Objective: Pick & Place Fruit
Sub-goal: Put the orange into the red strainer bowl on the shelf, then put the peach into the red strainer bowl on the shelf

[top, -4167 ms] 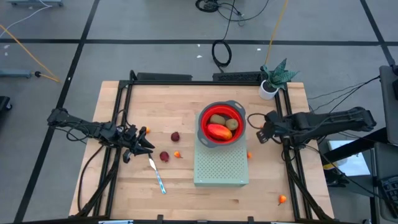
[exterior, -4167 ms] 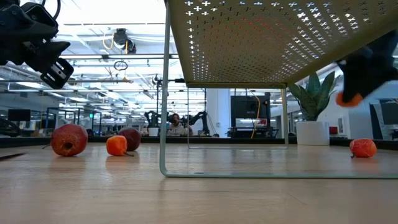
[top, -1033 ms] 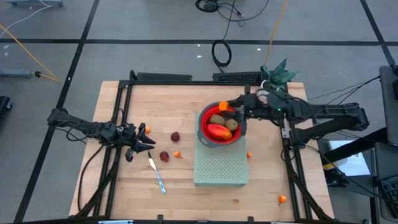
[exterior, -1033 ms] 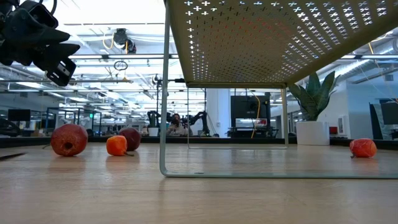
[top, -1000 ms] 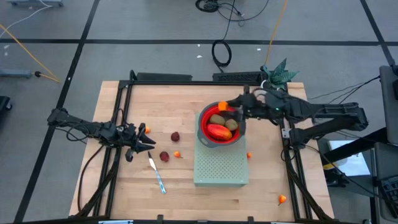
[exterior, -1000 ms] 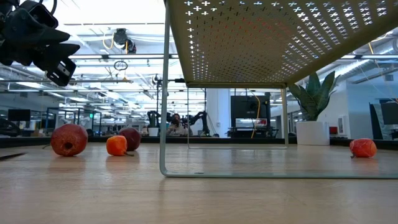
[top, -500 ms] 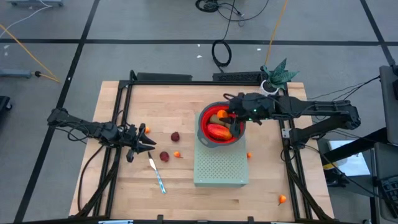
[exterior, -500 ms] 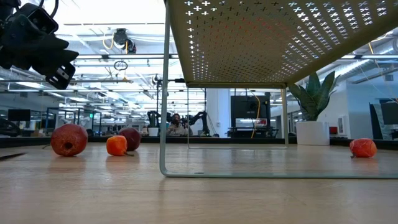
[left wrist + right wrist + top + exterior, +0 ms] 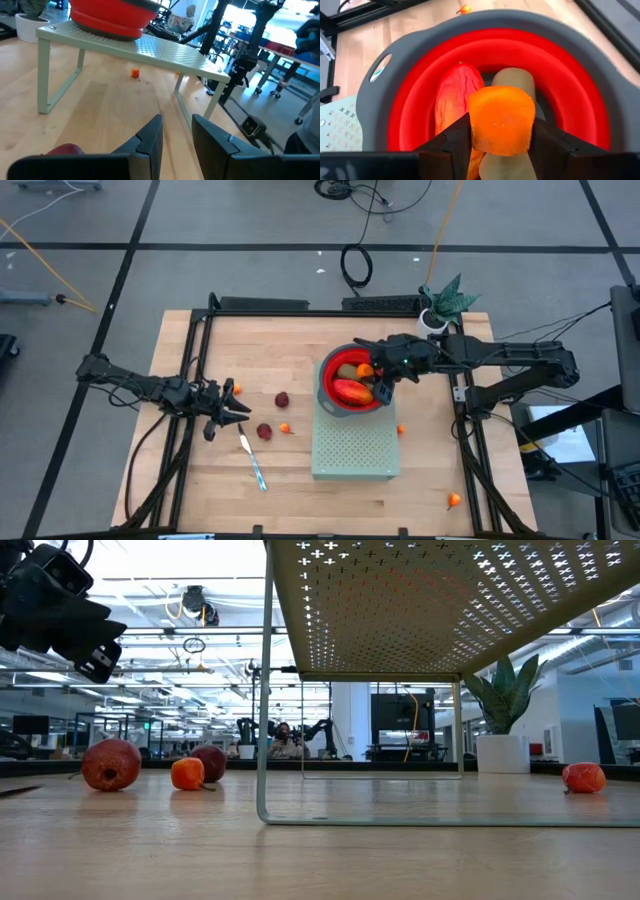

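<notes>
A red bowl with a grey rim point(image 9: 327, 392) stands on a green perforated rack point(image 9: 355, 448). In it lie an elongated red-orange fruit point(image 9: 350, 391) and brown-green ovals point(image 9: 347, 370). My right gripper point(image 9: 368, 372) hangs over the bowl, shut on a small orange fruit point(image 9: 502, 127). Two dark red balls point(image 9: 282, 399) point(image 9: 264, 431) and a tiny orange ball point(image 9: 286, 428) lie on the table to the left of the rack. My left gripper point(image 9: 228, 412) waits at the table's left, level and slightly open, with nothing between its fingers. My right gripper pinches the small orange fruit by two opposite sides point(image 9: 476, 131) between its two fingers. The fingers slant down from the table's right side. The fruit hangs clear above the fruit lying in the bowl.
A knife with a light-blue handle point(image 9: 254, 463) lies in front of my left gripper. More tiny orange balls lie near the rack's right side point(image 9: 401, 429), at the near right point(image 9: 454, 501) and by my left gripper point(image 9: 233, 388). A potted plant point(image 9: 437, 308) stands at the far right.
My right gripper has gone from the right of the rack up and over to the bowl. It has tipped its fingers downward and carries the orange fruit over the middle of the bowl.
</notes>
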Motion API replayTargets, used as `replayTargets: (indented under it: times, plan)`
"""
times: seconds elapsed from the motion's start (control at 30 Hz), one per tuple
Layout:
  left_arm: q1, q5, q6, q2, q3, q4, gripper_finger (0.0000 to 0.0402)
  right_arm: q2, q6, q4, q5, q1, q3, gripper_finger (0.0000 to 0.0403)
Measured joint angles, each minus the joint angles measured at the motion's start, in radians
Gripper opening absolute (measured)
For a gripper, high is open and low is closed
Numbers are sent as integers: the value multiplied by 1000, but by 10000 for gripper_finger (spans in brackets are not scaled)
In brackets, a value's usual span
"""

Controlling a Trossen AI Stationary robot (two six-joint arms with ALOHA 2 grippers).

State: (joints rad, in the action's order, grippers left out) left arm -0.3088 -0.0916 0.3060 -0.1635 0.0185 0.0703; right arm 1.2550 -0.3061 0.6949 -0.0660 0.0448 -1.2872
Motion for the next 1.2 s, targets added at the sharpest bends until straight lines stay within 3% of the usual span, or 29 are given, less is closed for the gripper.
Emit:
replayTargets:
  times: [0.77,1.2]
  plan:
    - [0,-6,97,0,0,2,102,-4,60,-36,-12,1,40,209]
    - [-1,-5,117,0,0,1,102,-128,1,-32,-16,-176,41,190]
